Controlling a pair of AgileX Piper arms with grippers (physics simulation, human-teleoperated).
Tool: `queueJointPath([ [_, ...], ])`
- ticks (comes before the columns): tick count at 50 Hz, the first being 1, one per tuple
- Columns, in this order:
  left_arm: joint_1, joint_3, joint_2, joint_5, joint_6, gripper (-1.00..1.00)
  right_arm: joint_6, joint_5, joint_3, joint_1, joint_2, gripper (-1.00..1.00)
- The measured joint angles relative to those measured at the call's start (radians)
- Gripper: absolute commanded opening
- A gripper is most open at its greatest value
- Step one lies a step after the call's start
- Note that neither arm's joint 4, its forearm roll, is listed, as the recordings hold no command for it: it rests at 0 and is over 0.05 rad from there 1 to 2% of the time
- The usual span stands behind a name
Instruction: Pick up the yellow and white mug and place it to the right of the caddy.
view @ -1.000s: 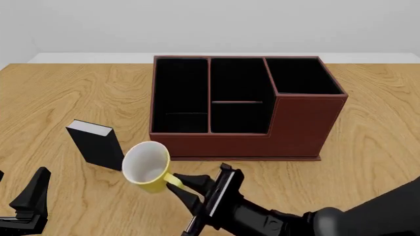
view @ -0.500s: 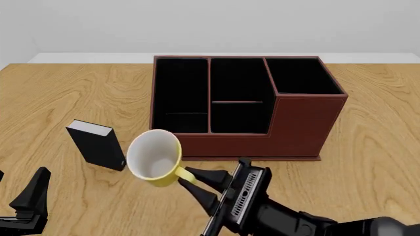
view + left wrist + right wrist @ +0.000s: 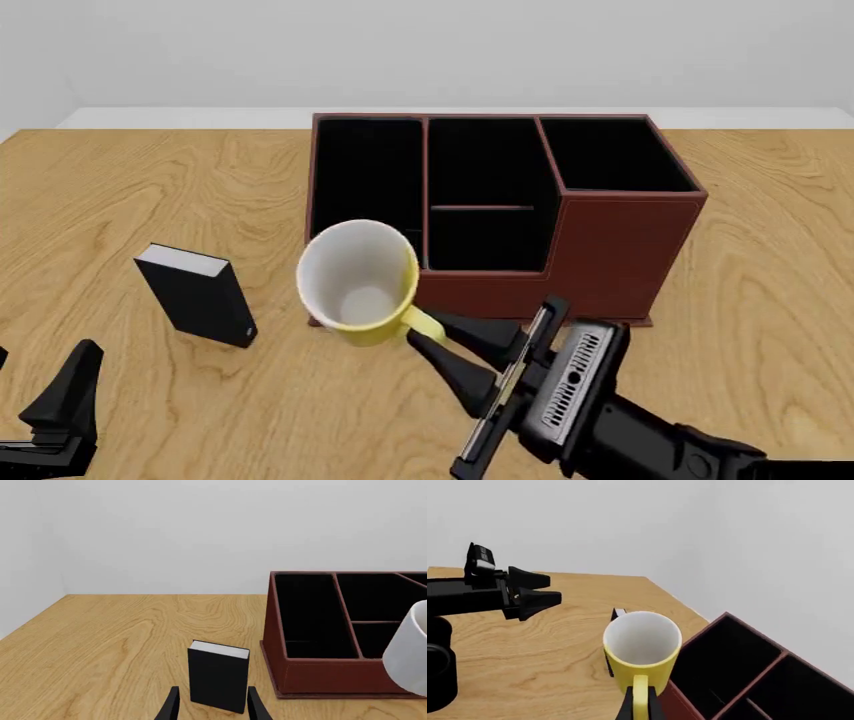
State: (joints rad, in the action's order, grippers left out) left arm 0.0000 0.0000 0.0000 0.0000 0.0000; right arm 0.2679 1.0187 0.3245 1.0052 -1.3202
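The yellow and white mug (image 3: pixel 358 285) hangs in the air, tilted with its white inside facing the camera, just before the caddy's left front corner. My right gripper (image 3: pixel 434 338) is shut on its yellow loop handle (image 3: pixel 639 697) from below right. The caddy (image 3: pixel 607 245) is a dark reddish-brown box with black compartments, its taller section at the right end. The right wrist view shows the mug (image 3: pixel 642 650) beside the caddy's (image 3: pixel 747 680) edge. In the left wrist view only the mug's white side (image 3: pixel 410 650) shows, at the frame edge. My left gripper (image 3: pixel 54 410) rests open at the near left, holding nothing.
A small upright black box with a white top (image 3: pixel 200 295) stands left of the caddy, in front of the left gripper (image 3: pixel 213 695). The left arm (image 3: pixel 467 595) crosses the right wrist view. Bare wood table (image 3: pixel 761 300) lies to the caddy's right.
My right gripper has risen and moved right with the mug, from beside the black box to the caddy's left front corner. The left arm has not moved.
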Motion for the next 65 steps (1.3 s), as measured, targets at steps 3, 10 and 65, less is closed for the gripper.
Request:
queueJointPath([
  [3,0.0,0.0,0.0,0.0,0.0,1.0,0.003,-0.013,-0.004,-0.011,0.028,-1.0],
  [10,0.0,0.0,0.0,0.0,0.0,1.0,0.007,-0.042,-0.016,-0.044,0.09,-1.0],
  [65,0.0,0.0,0.0,0.0,0.0,1.0,-0.002,-0.393,-0.022,-0.363,0.607,-1.0],
])
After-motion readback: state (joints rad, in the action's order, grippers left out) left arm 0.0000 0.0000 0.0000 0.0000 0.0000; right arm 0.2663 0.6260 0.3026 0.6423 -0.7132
